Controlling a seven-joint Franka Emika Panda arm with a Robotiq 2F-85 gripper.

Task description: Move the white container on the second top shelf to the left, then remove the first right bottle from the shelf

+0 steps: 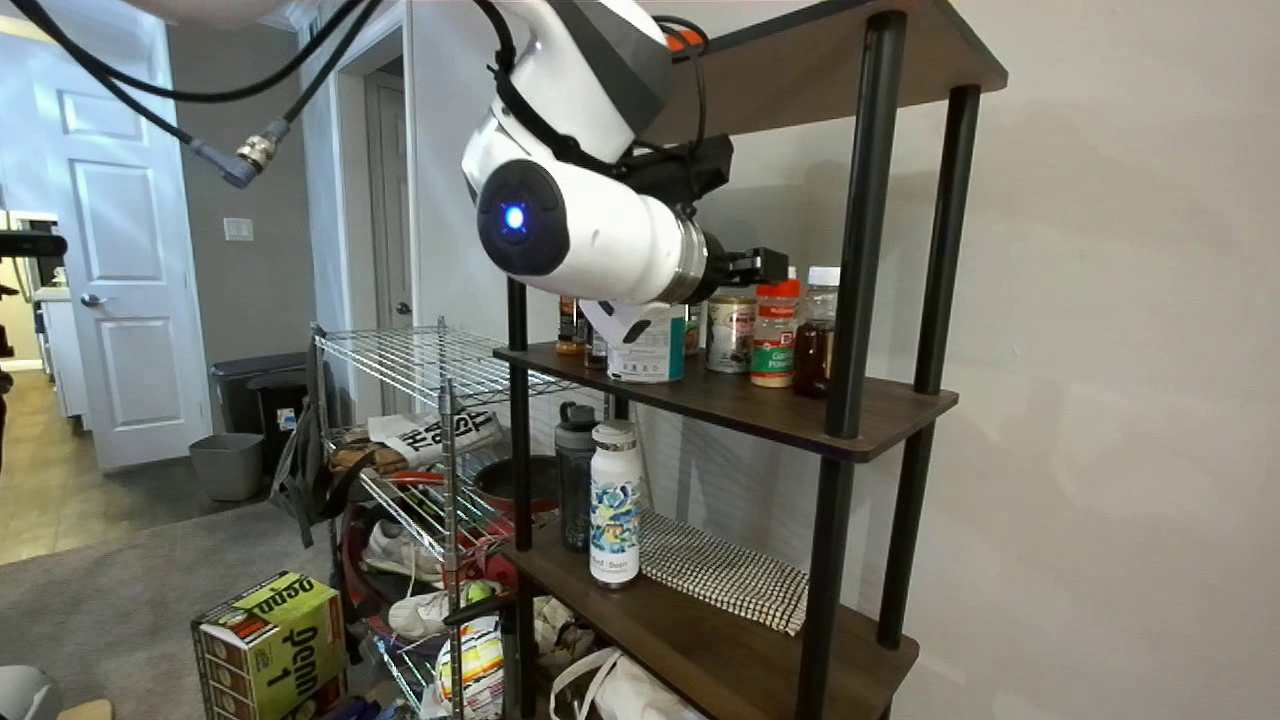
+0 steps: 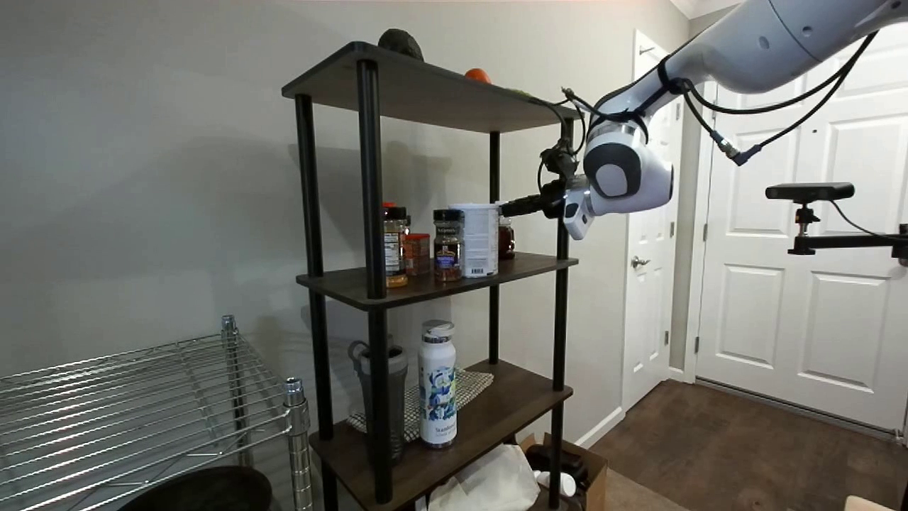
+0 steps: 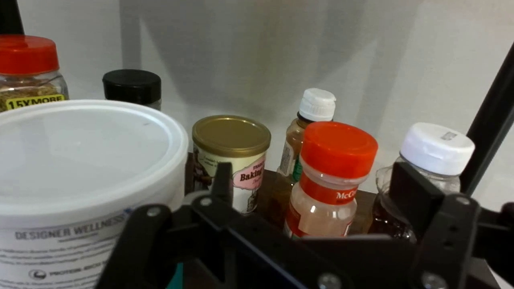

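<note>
The white container stands upright on the second board of the shelf. It also shows in an exterior view and large at the left of the wrist view. At the right end stands a dark brown bottle with a white cap, also in the wrist view; no orange-yellow label shows on it. My gripper is open and empty, right of the container. In the wrist view the gripper has the red-capped bottle between its fingers, behind them. The right finger partly covers the dark brown bottle.
A gold-lidded can stands between the white container and the red-capped bottle. Several spice jars stand left of the container. A black post rises beside the right end. The top board lies above the gripper.
</note>
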